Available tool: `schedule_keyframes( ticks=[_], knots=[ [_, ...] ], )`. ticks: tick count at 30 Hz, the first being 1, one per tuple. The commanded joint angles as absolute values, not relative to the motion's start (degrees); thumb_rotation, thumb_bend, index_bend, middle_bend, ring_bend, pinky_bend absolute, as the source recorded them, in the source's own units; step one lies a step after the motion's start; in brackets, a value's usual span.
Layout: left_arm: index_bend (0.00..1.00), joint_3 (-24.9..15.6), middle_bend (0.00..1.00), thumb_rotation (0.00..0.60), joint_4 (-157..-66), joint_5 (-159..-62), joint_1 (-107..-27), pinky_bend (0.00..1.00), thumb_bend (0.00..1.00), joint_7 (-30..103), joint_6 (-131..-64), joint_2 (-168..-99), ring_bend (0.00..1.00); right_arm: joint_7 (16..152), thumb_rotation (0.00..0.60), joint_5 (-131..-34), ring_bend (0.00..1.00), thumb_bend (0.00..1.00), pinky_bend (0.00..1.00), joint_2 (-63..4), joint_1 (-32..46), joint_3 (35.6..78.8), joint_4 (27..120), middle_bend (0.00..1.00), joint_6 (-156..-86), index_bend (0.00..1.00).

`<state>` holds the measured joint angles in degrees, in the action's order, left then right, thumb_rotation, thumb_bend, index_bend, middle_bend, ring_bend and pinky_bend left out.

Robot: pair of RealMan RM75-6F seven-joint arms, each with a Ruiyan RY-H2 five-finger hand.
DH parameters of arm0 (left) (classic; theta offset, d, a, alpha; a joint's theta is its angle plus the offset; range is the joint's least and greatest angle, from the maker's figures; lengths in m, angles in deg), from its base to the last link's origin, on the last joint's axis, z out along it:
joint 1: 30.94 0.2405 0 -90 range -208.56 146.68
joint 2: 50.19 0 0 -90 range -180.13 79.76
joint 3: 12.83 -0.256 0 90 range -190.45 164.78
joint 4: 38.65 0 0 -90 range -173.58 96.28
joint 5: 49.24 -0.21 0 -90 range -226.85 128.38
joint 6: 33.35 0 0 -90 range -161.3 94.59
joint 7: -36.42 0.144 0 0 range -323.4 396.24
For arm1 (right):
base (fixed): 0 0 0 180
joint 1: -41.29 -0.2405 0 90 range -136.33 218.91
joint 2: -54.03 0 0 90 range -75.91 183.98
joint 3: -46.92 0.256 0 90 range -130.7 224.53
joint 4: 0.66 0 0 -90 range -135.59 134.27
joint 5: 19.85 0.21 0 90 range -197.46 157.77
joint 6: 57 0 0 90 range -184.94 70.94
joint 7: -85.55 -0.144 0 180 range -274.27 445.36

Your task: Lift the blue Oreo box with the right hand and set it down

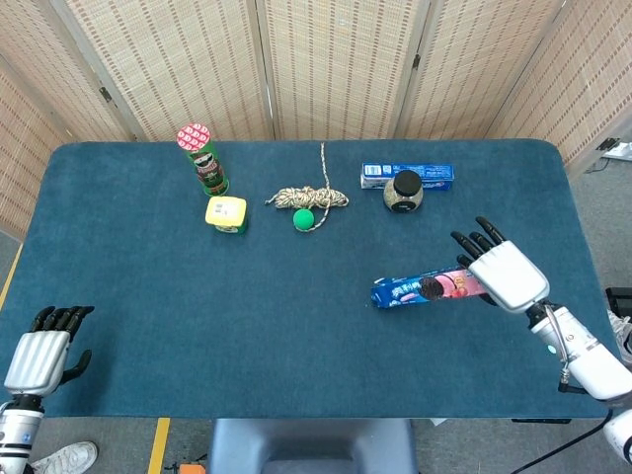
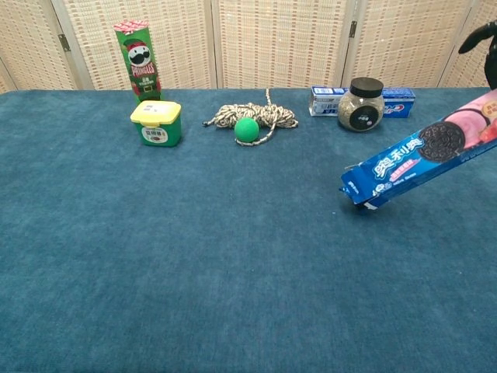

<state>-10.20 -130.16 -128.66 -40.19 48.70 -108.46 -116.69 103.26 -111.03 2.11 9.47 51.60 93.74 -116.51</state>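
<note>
Blue Oreo box held by the right robot hand at the counter's right side.

From the head view, the box is gripped at its right end; the left robot hand is kept holding nothing, fingers apart, at the near left edge. From the chest view, the box is seen tilted, left end lowest, near a jar.

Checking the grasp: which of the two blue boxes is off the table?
The Oreo box, held tilted by the right hand; the other blue box lies behind the jar.
</note>
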Motion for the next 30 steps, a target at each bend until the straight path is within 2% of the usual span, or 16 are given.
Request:
schedule_keyframes(
  ticks=[1,9,13,21,26,30],
  knots=[
    [0.19,-9.9,0.22,0.600,-130.0,-127.8,-40.7,0.15,0.40,48.7,-107.9,-116.6,0.20,108.2,0.600,-107.0,0.21,0.21,0.08,5.7,7.8,54.0,99.0,0.17,-113.9,0.62],
    [0.19,-9.8,0.22,0.600,-129.6,-126.0,-41.5,0.15,0.40,51.1,-106.8,-117.8,0.20,110.7,0.600,-100.6,0.18,0.21,0.08,13.6,7.7,56.3,107.8,0.17,-112.9,0.65],
    [0.18,-9.6,0.22,0.600,-129.6,-125.2,-41.6,0.15,0.40,52.8,-107.2,-118.5,0.20,109.8,0.600,-97.1,0.15,0.21,0.08,18.0,8.8,56.9,113.1,0.13,-113.2,0.65],
    [0.18,-9.5,0.22,0.600,-129.5,-123.1,-42.3,0.15,0.40,55.9,-106.2,-119.9,0.21,107.1,0.600,-96.6,0.13,0.21,0.07,26.4,11.6,57.5,120.2,0.13,-115.7,0.65],
    [0.18,-9.8,0.22,0.600,-129.6,-122.9,-42.6,0.15,0.40,56.9,-106.0,-120.2,0.21,104.5,0.600,-98.3,0.13,0.21,0.07,27.9,13.2,57.4,121.5,0.13,-117.3,0.65],
    [0.18,-10.0,0.22,0.600,-129.8,-122.9,-42.5,0.15,0.40,56.8,-106.3,-120.1,0.21,96.6,0.600,-103.6,0.13,0.21,0.07,23.8,15.5,56.3,119.1,0.13,-120.3,0.65]
  ],
)
